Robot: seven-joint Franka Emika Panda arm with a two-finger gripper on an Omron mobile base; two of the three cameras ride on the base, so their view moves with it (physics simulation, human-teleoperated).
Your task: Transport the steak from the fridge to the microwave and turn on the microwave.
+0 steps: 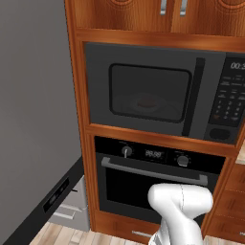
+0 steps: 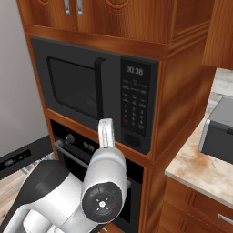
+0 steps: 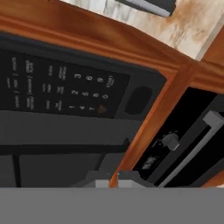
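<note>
One microwave [image 1: 158,93] is facing you, a matte dark box set in glossy orange-brown wood, its door shut. Behind the window, centre of the left base frame, one small reddish steak [image 1: 147,102] is lying on the round glass plate. One keypad [image 3: 61,89] of pale digits is filling the upper left of the hand frame. One black oven [image 1: 153,184] with two round knobs is sitting below. You cannot tell how the jaws are standing.

Steak [image 1: 147,102] lies on round glass turntable [image 1: 125,104] inside closed microwave [image 1: 98,83]; microwave sits in wooden cabinet column [image 1: 81,112] above knobbed black oven [image 1: 158,179]; toaster oven [image 2: 219,132] stands on speckled countertop [image 2: 193,170].
</note>
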